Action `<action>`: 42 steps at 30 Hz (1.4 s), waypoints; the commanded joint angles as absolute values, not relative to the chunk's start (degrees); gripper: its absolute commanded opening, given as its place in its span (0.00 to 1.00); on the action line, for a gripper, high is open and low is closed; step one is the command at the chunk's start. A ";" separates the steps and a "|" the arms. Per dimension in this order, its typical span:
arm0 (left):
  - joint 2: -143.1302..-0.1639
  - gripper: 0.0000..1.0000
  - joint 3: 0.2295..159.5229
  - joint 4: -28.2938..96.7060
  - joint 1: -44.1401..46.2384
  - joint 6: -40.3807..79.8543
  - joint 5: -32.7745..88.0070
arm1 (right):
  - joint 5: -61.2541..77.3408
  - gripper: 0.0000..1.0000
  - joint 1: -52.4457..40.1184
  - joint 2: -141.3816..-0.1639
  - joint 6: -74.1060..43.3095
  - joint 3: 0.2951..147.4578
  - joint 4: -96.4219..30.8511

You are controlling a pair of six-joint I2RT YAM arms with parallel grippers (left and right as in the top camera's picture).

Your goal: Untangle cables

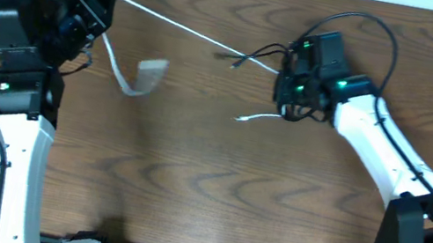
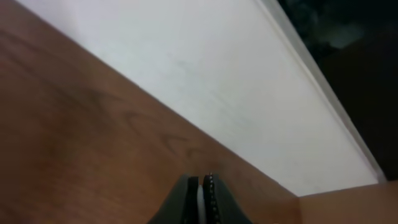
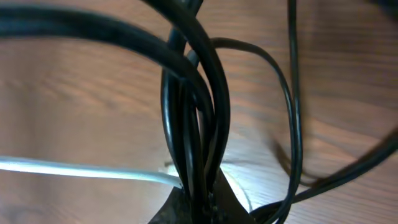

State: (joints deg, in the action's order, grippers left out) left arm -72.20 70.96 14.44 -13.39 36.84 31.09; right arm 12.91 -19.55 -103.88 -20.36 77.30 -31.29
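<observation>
1. The left gripper [image 2: 200, 199] is clenched. In its wrist view a white sliver sits between the closed fingers, so it is pinching the white cable [image 1: 188, 31].
2. From that gripper the white cable runs in a straight, raised line across the table [image 1: 188, 179] to the right gripper.
3. Just beside the left gripper, on the side facing the other arm, a flat white length hangs in the air and ends in a blocky plug end [image 1: 152, 70].
4. The right gripper [image 3: 200, 208] is clamped on the black cable [image 3: 186, 124], whose loops bunch together and drop into the fingertips.
5. In the right wrist view the white cable comes in from the left and meets the black bundle right at the fingers.
6. A thin white tip [image 1: 244, 117] and a black tip [image 1: 235, 64] lie loose, near the right gripper.
</observation>
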 commanded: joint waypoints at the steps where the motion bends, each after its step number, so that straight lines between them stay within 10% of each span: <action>1: -70.06 0.07 72.03 15.18 -17.39 30.87 29.52 | 8.10 0.01 -13.47 -104.18 -21.80 77.03 -32.51; 12: -70.08 0.07 72.03 17.50 -18.35 27.42 25.91 | 14.13 0.18 -3.33 -104.18 -10.17 77.03 -32.84; 14: -70.08 0.07 72.03 18.81 -18.46 27.42 25.96 | 18.81 0.62 -1.37 -104.18 -9.85 77.03 -32.93; 15: -70.08 0.08 72.03 20.10 -18.35 27.40 26.15 | 21.10 0.66 -0.95 -104.18 -8.86 77.03 -32.77; 32: -67.11 0.08 72.03 14.31 -17.91 30.76 44.45 | 25.26 0.61 -4.40 -104.20 -6.24 77.03 -32.77; 42: -64.66 0.07 72.03 13.34 -17.93 30.55 41.54 | 24.45 0.63 -13.43 -105.93 19.81 76.82 -42.37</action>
State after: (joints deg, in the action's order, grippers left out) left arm -64.82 71.07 14.44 -17.89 30.09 42.02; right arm 25.15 -11.18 -104.01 12.14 77.08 -42.28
